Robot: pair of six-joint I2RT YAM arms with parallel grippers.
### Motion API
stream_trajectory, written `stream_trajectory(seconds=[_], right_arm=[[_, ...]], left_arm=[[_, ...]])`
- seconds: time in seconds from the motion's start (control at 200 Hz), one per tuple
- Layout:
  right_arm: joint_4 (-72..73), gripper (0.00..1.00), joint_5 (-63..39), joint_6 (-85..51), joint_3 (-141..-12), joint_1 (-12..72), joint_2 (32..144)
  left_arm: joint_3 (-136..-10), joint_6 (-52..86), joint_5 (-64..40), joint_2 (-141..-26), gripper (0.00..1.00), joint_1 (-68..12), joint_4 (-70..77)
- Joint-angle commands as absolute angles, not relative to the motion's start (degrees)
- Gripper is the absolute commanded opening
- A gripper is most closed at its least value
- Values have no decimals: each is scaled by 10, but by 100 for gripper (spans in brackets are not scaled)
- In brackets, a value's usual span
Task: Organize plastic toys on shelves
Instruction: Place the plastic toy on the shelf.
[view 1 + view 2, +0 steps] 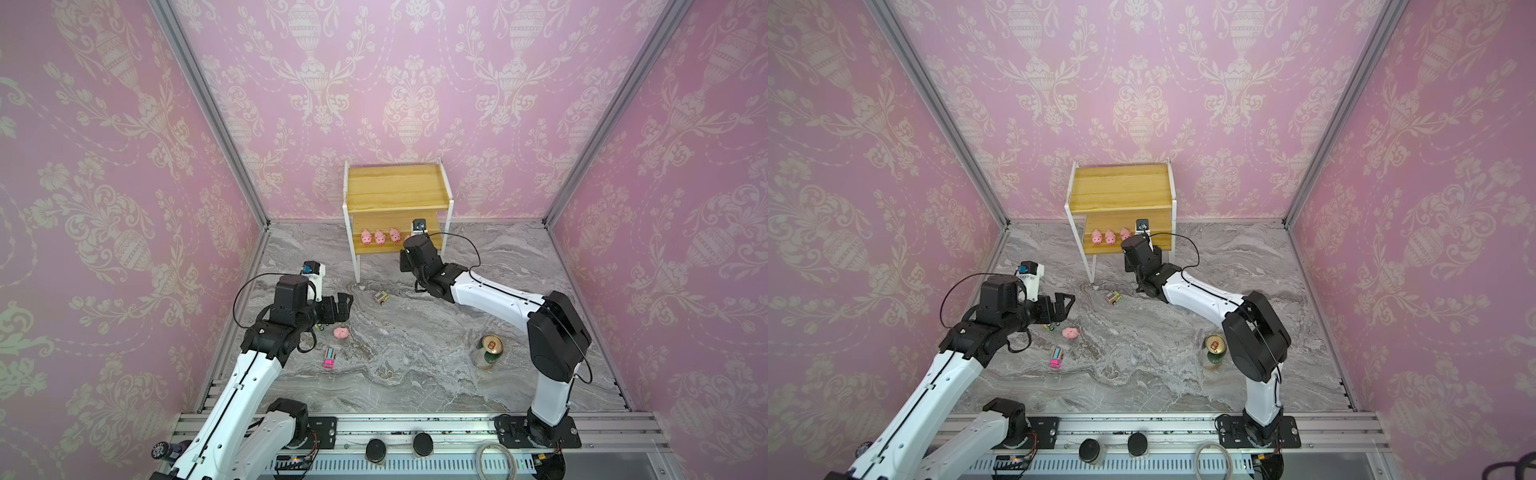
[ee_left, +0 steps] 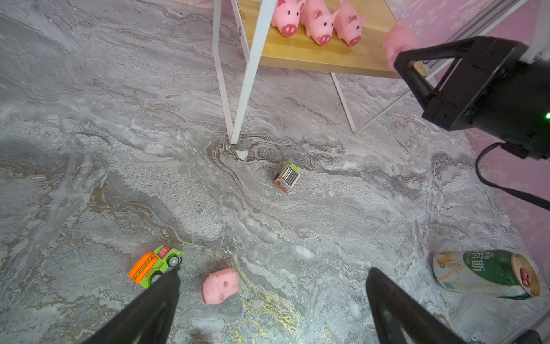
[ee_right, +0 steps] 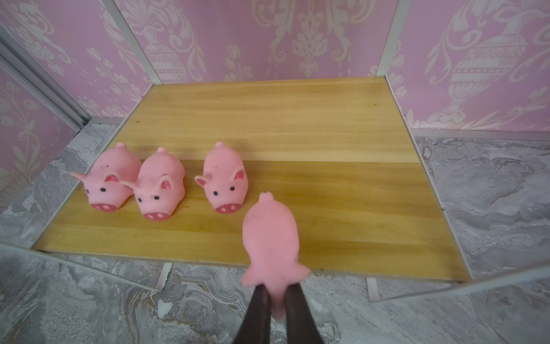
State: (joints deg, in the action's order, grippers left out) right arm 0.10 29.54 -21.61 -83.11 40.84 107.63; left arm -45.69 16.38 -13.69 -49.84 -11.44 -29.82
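Three pink pigs (image 3: 159,187) stand in a row on the lower board (image 3: 327,193) of the rack (image 1: 395,187). Their snouts face the front edge; two of them touch and the third is just beside them. The right gripper (image 3: 275,290) is clamped tight on the head end of a fourth pig (image 3: 269,235). This pig hangs over the board's front edge just beside the row, its tail pointing toward the back wall (it is blurred, so I cannot tell whether it touches the wood).

The left gripper (image 2: 273,272) hovers over the marble table (image 1: 415,365) with its jaws spread wide and nothing between them. A fifth pig (image 2: 220,286) lies on its side on the table below that gap. The orange-green truck (image 2: 156,266) rests on the table well below the gripper, which does not touch it. The brown-green truck (image 2: 286,178) rests on the table near a front leg of the rack, between the two arms. The pink-blue truck (image 1: 329,358) lies nearer the front rail, close to the fifth pig. A green-gold drink can (image 1: 489,351) sits on the table by the right arm's elbow, well apart from the toys.
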Motion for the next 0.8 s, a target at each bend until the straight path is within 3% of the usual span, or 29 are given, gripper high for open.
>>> stream_trajectory(seconds=[0.0, 0.64, 0.731, 0.796], right_arm=[[-6, 11, 309, -231, -862, 402, 1098], [6, 14, 352, -225, -915, 390, 1153], [1, 18, 353, -225, -922, 388, 1158], [-2, 27, 352, -225, -923, 388, 1158]], left_arm=[[-454, 152, -147, -494, 99, -118, -298], [-454, 151, -143, -496, 99, -118, -299], [-454, 151, -142, -496, 99, -118, -300], [-454, 150, -141, -495, 99, -118, -300]])
